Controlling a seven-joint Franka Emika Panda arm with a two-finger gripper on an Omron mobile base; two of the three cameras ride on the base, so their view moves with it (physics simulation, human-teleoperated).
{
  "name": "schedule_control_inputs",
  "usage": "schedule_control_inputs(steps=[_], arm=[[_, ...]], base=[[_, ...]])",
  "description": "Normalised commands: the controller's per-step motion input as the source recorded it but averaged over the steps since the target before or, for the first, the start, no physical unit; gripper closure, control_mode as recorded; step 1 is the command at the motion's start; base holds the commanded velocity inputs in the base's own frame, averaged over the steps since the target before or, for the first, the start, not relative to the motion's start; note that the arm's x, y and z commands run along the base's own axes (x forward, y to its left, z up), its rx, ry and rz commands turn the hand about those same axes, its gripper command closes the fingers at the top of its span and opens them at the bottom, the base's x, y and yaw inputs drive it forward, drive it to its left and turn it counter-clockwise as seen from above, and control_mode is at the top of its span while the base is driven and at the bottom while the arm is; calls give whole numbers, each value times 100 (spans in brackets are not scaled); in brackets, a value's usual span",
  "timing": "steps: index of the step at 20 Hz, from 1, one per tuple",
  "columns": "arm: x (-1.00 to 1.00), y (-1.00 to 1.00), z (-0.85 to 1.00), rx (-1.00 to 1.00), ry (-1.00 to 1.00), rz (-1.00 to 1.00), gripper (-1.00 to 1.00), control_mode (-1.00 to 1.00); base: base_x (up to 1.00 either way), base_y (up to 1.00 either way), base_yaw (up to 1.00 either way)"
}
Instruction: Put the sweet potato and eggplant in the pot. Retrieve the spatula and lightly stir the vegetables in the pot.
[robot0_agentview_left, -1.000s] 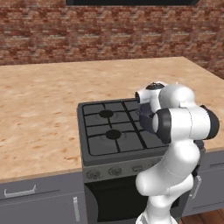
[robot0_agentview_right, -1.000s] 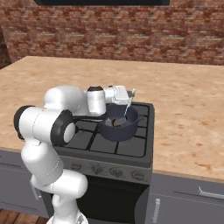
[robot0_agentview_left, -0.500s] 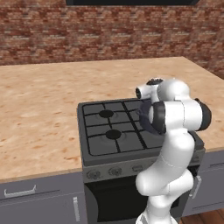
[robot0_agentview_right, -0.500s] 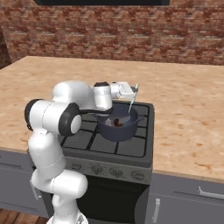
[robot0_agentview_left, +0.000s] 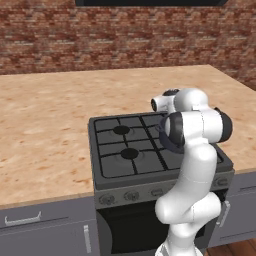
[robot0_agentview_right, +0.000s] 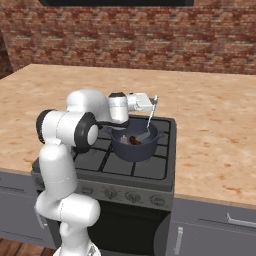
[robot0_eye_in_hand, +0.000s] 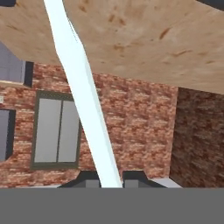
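Surface: wood counter, brick wall behind; stove at front edge.
Pot: on stove's right front burner; contents unclear.
Gripper: clamped on white spatula.

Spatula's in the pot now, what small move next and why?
Probably sweep the spatula gently sideways inside the pot. The gripper holds its handle above the rim, its blade reaches down among the vegetables, so stirring looks like what remains.

speckled tan counter along a brick wall, with a black gas stove set into it. dark blue-grey pot sitting on the stove grate, on a right-side burner.
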Motion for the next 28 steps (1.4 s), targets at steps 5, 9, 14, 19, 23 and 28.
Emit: schedule_control_inputs(steps=[5,9,14,19,23,28], arm=[[0,-1,0,2,0,1,100,-100],[-9,4,0,6,-3,0,100,-100],[-5,3,-10,6,-1,-1,100,-100],[0,9,-22,5,0,-8,100,-100],[1,2,-3,1,13,-2,100,-100],[-5,0,-7,0,4,-5,100,-100]], base=[[0,0,0],[0,0,0],[0,0,0],[0,0,0],[0,0,0],[0,0,0]])
